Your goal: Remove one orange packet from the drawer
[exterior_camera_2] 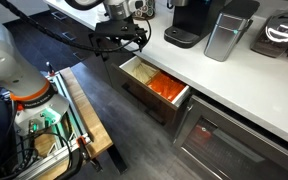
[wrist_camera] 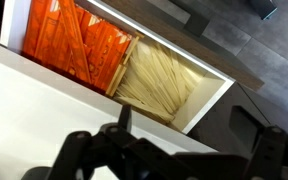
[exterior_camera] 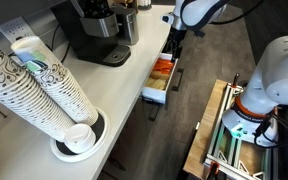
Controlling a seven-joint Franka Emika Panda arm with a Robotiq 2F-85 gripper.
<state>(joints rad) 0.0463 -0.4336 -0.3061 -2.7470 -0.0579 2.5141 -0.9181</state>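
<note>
In the wrist view the gripper (wrist_camera: 184, 135) hangs over the white countertop (wrist_camera: 44, 115), jaws spread wide with nothing between them. Beyond the edge, the open drawer (wrist_camera: 212, 100) holds pale yellow packets (wrist_camera: 164, 80) at 12 o'clock; the orange packets (wrist_camera: 79, 45) lie farther, at 11 o'clock, long axes mostly running roughly 1-to-7

Glossy orange packets (wrist_camera: 79, 45), smooth white drawer (wrist_camera: 214, 102) walls, matt white countertop (exterior_camera_2: 234, 80), paper cups (exterior_camera: 46, 88), brushed-metal canister (exterior_camera_2: 224, 32)
</note>
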